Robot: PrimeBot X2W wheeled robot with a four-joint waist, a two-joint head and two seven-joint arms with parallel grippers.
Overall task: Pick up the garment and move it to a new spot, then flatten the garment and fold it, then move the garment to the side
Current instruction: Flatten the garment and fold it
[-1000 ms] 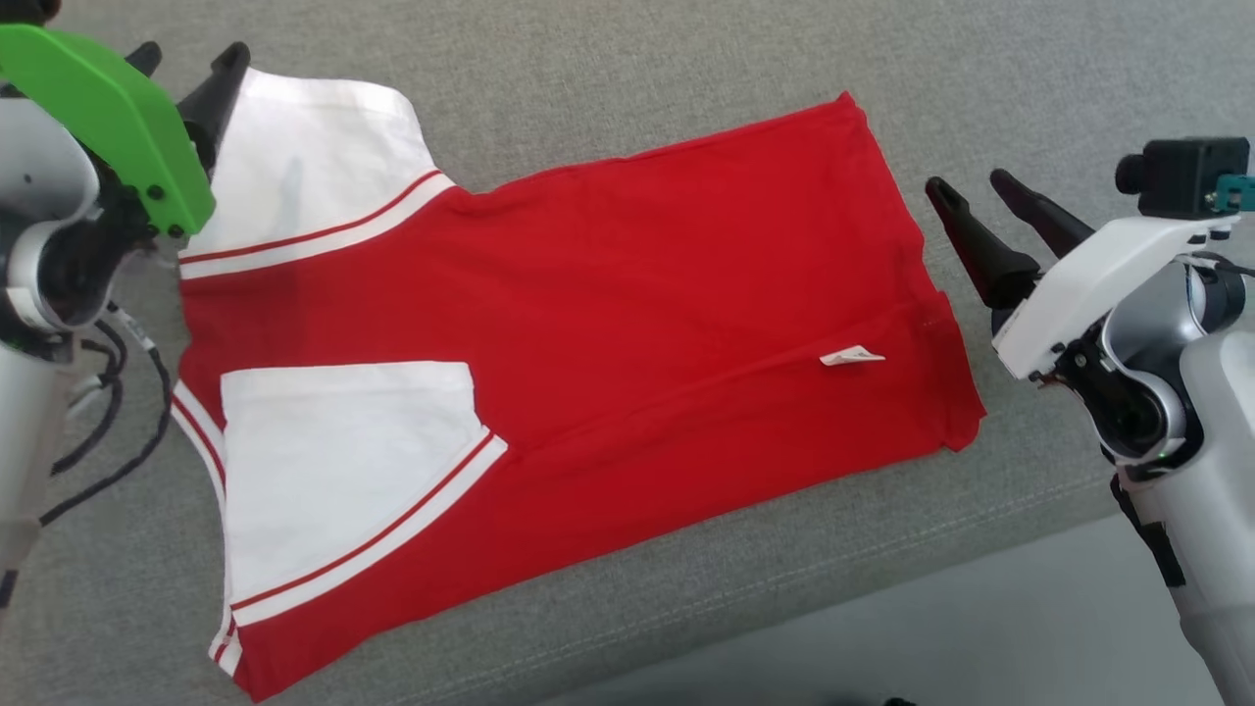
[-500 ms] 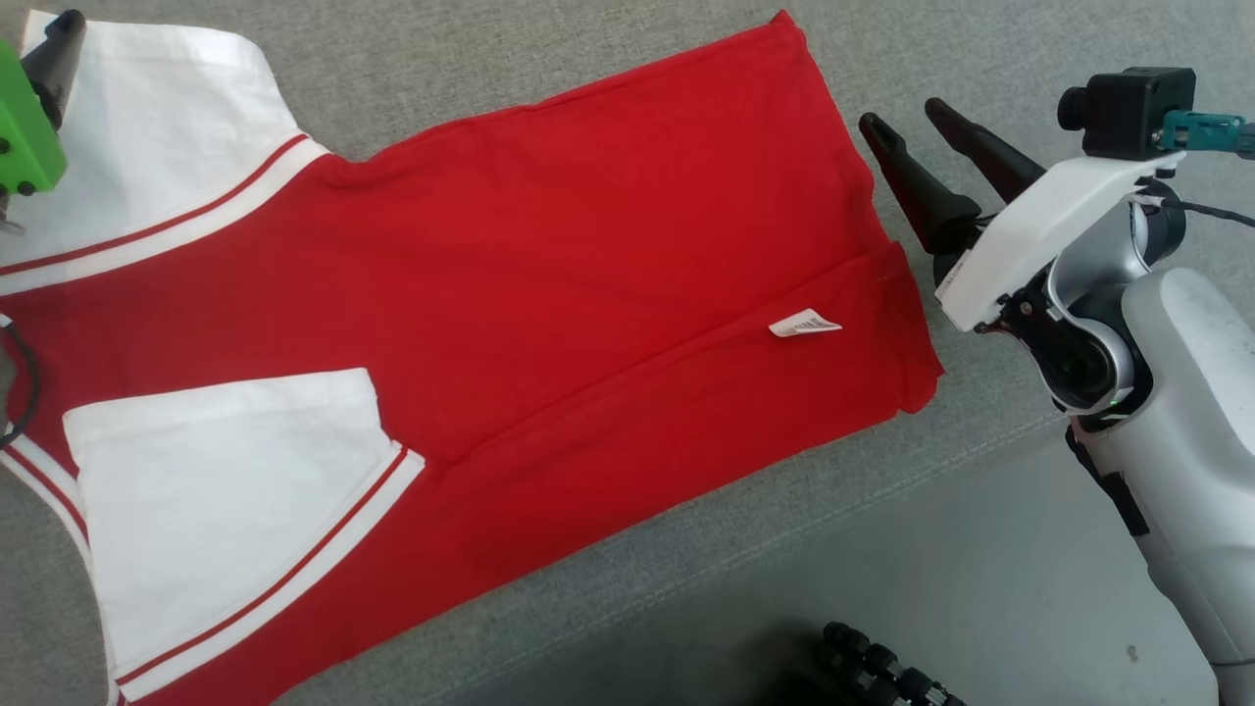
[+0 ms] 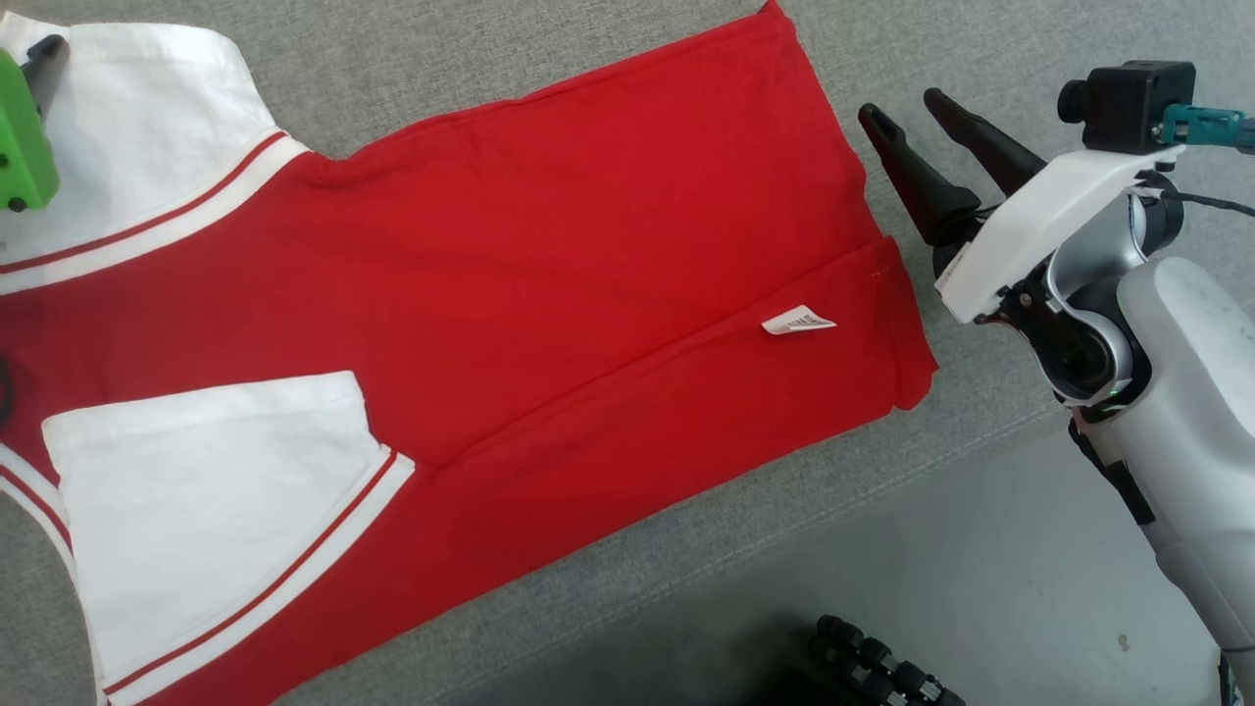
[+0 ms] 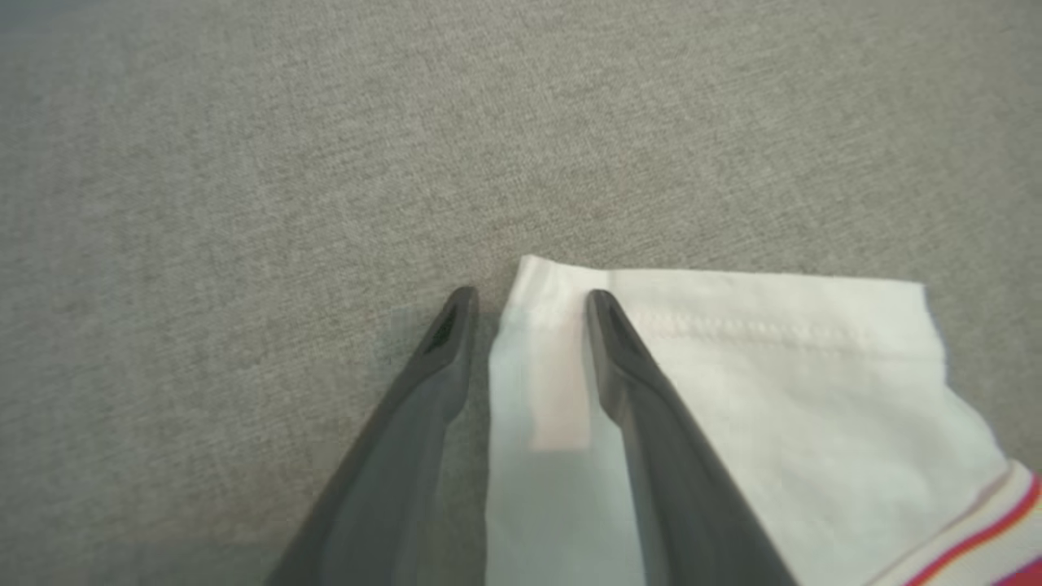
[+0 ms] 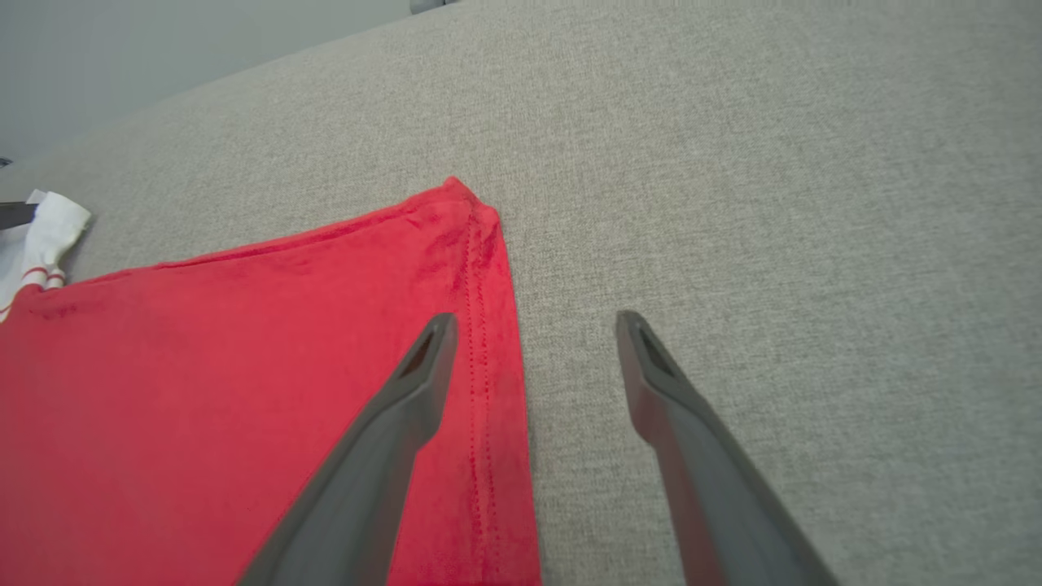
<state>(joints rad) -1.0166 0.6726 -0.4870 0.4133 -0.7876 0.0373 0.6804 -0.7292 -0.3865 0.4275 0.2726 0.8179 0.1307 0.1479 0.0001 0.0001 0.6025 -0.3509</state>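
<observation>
The garment (image 3: 549,255) is a red shirt with white, red-striped sleeves, spread flat on the grey cushion (image 3: 490,49). At the upper left, a dark finger (image 3: 44,57) of my left gripper shows beside its green cover (image 3: 22,147), at the far sleeve's corner. In the left wrist view my left gripper (image 4: 529,297) straddles the white sleeve's (image 4: 733,366) folded edge, jaws apart, one finger on the cloth and one on the cushion. My right gripper (image 3: 902,105) is open at the red hem's far corner. Seen from the wrist, the right gripper (image 5: 535,319) straddles the hem (image 5: 488,342).
A white label (image 3: 799,321) lies on the red cloth near the hem. The cushion's seamed front edge (image 3: 745,549) runs diagonally, with grey floor (image 3: 980,569) beyond it. A dark ribbed cable (image 3: 873,667) lies at the bottom. Bare cushion extends beyond the hem (image 5: 773,203).
The head camera has swung, so the whole picture has slid left and up. The right gripper's fingers stand slightly nearer the red hem than a second ago.
</observation>
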